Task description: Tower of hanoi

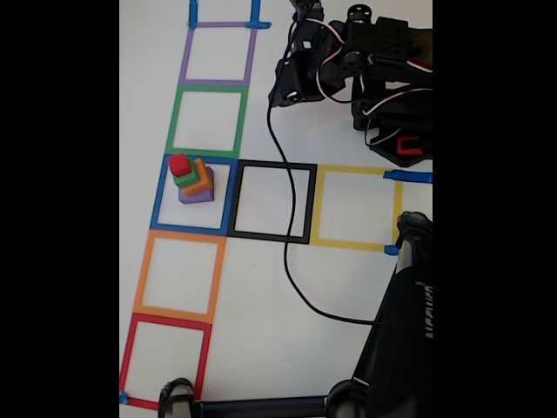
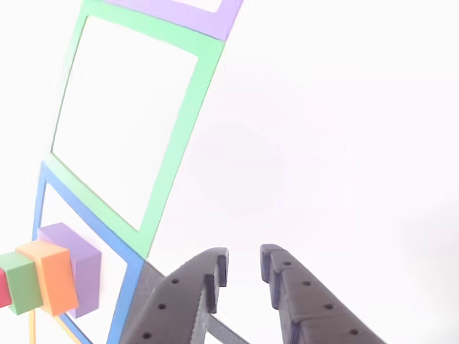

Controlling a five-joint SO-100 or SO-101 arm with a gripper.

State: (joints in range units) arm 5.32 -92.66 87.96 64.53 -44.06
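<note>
The tower of hanoi [image 1: 193, 180] stands stacked inside the blue tape square [image 1: 157, 193]: purple cube [image 1: 197, 196] at the bottom, then orange [image 1: 202, 178], green [image 1: 184, 180] and the tiny red cube [image 1: 178, 164] on top. In the other view the stack lies at the lower left edge, with the purple cube [image 2: 80, 258], orange [image 2: 51, 278] and green [image 2: 20, 281] showing. My arm [image 1: 365, 61] is folded at the top right of the fixed view, far from the tower. My gripper [image 2: 244, 266] is open a little, with nothing between its fingers.
Tape squares run in a column: purple [image 1: 185, 54], green [image 1: 174, 122], blue, orange [image 1: 142, 272], red [image 1: 128, 357]. Black [image 1: 270, 237] and yellow [image 1: 317, 205] squares lie right of the blue one. A black cable [image 1: 291, 244] crosses the black square. A black stand [image 1: 400, 331] fills the bottom right.
</note>
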